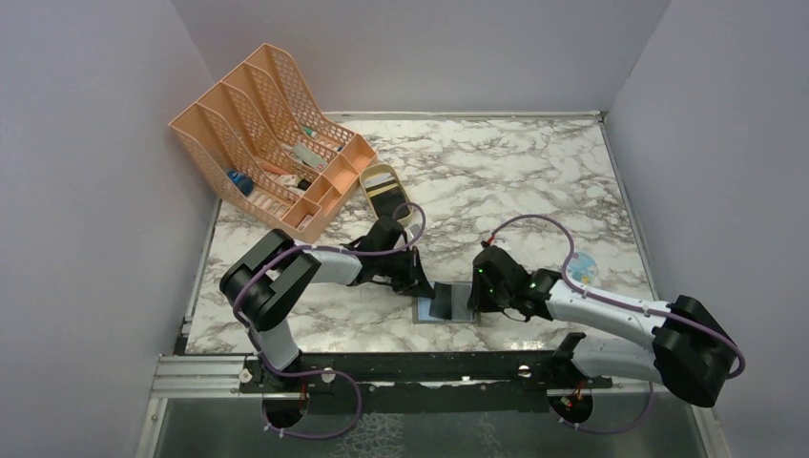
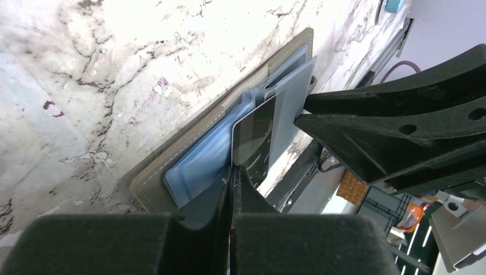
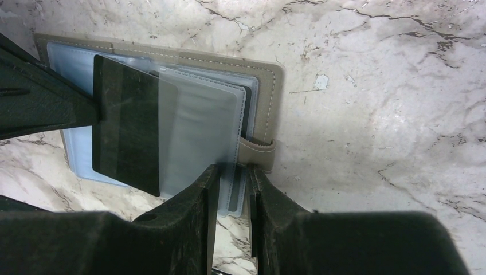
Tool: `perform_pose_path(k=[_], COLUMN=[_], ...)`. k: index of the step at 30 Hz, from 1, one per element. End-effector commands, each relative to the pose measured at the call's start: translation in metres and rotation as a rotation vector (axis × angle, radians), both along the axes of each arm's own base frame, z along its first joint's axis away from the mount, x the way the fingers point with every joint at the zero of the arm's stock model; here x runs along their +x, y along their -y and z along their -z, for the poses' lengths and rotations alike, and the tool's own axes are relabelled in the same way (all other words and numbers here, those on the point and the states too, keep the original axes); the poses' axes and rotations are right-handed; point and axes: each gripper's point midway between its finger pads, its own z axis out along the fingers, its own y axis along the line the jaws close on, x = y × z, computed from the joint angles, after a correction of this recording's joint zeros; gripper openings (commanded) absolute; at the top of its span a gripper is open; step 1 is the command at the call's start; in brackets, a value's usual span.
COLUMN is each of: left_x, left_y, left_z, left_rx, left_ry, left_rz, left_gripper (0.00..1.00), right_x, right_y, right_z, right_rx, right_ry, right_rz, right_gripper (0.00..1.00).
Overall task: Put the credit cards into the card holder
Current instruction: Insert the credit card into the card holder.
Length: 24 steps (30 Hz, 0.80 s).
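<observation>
Left gripper: fingers pressed together on the near short edge of a dark credit card. In the left wrist view the two pads meet on the card with no gap.

Dark credit card: held flat and low over the open card holder, pointing from the left arm toward the right. Its far edge meets the mouth of a frosted plastic sleeve. How far it has gone in cannot be told.

Card holder: lies open on the marble table, near the front edge and between the two arms. Its tan stitched cover faces down and its pale blue pocket leaves face up. A small strap tab sticks out at the side nearest the right arm.

Right gripper: sits at the strap side of the holder. Its fingers stand a narrow way apart with the edges of the plastic leaves between them. Whether they clamp the leaves cannot be told.

Oval tray: tan, behind the left arm, with something dark lying in it.

File rack: peach mesh, at the far left corner, just beside the tray.
</observation>
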Motion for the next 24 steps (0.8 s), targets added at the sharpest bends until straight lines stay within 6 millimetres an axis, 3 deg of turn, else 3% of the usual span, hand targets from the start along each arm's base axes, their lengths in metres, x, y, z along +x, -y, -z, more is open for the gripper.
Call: perform_pose_path(k=[1, 16, 24], left_x=[0.01, -0.003, -0.003], left_y=[0.006, 0.029, 0.044], left_z=[0.001, 0.006, -0.005], left_rx=[0.004, 0.003, -0.016], left_ry=[0.039, 0.05, 0.101], left_rz=[-0.042, -0.06, -0.062], left_gripper=[0.0, 0.0, 0.0], right_x=[-0.008, -0.001, 0.004], right_y=[-0.002, -0.009, -0.012], right_z=[0.003, -0.003, -0.013], right_rx=[0.028, 0.044, 0.065], right_ry=[-0.032, -0.019, 0.006], right_rz=[0.0, 0.022, 0.031], right_gripper=[0.25, 0.26, 0.27])
